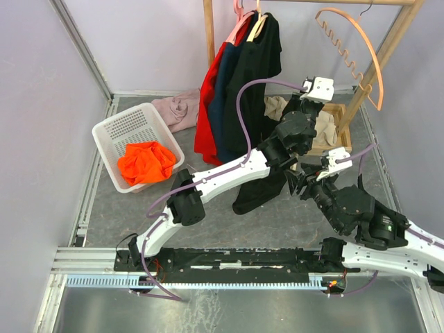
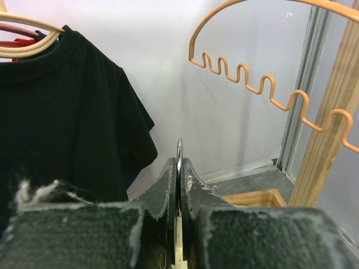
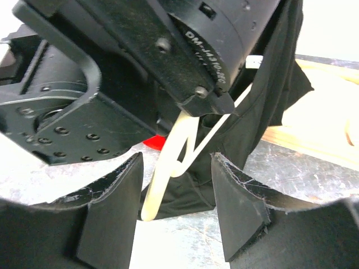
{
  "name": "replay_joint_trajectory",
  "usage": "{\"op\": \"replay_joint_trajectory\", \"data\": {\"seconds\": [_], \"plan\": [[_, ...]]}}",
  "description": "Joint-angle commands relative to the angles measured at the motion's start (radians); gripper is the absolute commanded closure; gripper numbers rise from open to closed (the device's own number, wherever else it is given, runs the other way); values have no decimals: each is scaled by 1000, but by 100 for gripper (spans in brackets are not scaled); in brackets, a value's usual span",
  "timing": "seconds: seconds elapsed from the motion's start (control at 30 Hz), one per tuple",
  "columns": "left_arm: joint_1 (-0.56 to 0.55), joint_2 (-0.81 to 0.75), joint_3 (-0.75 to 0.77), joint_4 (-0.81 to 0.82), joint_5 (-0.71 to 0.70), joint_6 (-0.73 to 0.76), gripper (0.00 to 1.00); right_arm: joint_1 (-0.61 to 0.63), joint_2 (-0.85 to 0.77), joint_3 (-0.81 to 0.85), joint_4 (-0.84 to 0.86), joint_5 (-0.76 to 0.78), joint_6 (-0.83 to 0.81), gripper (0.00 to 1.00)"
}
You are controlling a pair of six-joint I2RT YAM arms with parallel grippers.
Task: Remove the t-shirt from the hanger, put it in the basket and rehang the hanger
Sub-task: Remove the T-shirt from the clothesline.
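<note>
Black left arm (image 3: 168, 39) — across cream hanger (image 3: 162, 168)

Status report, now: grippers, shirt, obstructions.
Left gripper shut on hanger hook. Right gripper open, lined up on hanger arm. Black t-shirt hanging off hanger, not free. Left wrist crowds right gripper.

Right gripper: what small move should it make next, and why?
Probably ease forward and close on the cream hanger, not the black t-shirt. The right gripper is open with the bare hanger arm between its fingers, the cloth hangs behind it, and the left gripper is shut on the hook.
</note>
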Motion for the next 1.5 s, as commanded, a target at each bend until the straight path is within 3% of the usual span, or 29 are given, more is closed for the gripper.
{"op": "replay_joint_trajectory", "data": {"seconds": [0.0, 0.47, 1.0, 1.47], "plan": [[1, -33, 15, 51, 2, -17, 97, 5, 31, 11, 24, 128, 29, 41], [-4, -92, -72, 71, 7, -28, 97, 4, 51, 14, 33, 311, -8, 50], [-25, -121, -77, 72, 16, -29, 97, 4, 31, -13, -11, 343, 17, 64], [-52, -168, -122, 44, 23, -73, 97, 3, -1, -57, 70, 305, -55, 58]]}}
